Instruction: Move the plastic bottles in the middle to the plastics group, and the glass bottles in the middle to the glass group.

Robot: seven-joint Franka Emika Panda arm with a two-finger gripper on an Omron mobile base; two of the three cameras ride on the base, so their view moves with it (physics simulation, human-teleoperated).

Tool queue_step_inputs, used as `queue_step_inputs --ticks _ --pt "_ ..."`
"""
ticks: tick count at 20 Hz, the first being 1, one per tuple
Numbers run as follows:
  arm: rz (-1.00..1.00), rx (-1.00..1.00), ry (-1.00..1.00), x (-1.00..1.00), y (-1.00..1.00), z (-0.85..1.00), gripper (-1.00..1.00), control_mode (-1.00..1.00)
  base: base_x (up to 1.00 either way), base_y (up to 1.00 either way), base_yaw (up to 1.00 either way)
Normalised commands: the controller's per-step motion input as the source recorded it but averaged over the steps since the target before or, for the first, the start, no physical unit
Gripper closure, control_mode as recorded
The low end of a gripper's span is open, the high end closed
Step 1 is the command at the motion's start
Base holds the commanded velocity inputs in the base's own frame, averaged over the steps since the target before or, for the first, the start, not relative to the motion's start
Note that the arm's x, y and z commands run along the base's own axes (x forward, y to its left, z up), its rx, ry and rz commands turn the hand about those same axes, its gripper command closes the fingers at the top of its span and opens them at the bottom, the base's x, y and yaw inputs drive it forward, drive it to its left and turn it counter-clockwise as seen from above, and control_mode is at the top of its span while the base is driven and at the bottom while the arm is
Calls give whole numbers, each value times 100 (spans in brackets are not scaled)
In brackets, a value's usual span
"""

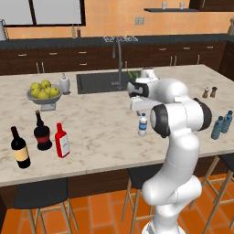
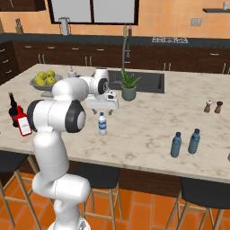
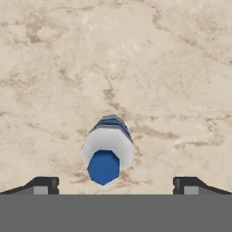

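Note:
A whitish-clear plastic bottle [image 1: 143,124] [image 2: 102,124] with a blue cap and blue label stands upright mid-counter. My gripper [image 1: 141,109] [image 2: 105,107] [image 3: 115,185] hangs directly above it, open, the cap [image 3: 103,166] between the wide-apart fingertips [image 3: 45,185] and below them. Two translucent blue bottles [image 1: 221,124] [image 2: 184,143] stand together at the right end of the counter. At the left end the red bottle [image 1: 61,140] [image 2: 23,122] stands beside the squat wine bottle [image 1: 42,132] and the slim cream-labelled one [image 1: 20,148].
A bowl of yellow-green fruit [image 1: 44,93] and a white dispenser [image 1: 65,84] sit at the back left. The sink [image 1: 98,82] with its faucet and a potted plant [image 2: 129,87] lie behind the gripper. Salt and pepper shakers [image 2: 213,107] stand back right. Stools [image 1: 41,194] line the front edge.

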Motion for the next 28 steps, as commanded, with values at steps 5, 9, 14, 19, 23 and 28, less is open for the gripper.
queue_step_inputs --ticks 5,9,14,19,23,28 --pt "0 0 1 23 5 -9 -100 -100 0 0 0" --pt "0 0 2 9 0 -5 -100 -100 0 0 0" --pt "0 0 2 0 0 -9 -100 -100 0 0 0" --pt "0 0 0 0 0 -24 -100 -100 0 0 0" --pt "0 0 0 0 0 -9 100 -100 0 0 0" --pt "0 0 0 0 0 0 100 -100 0 0 0"
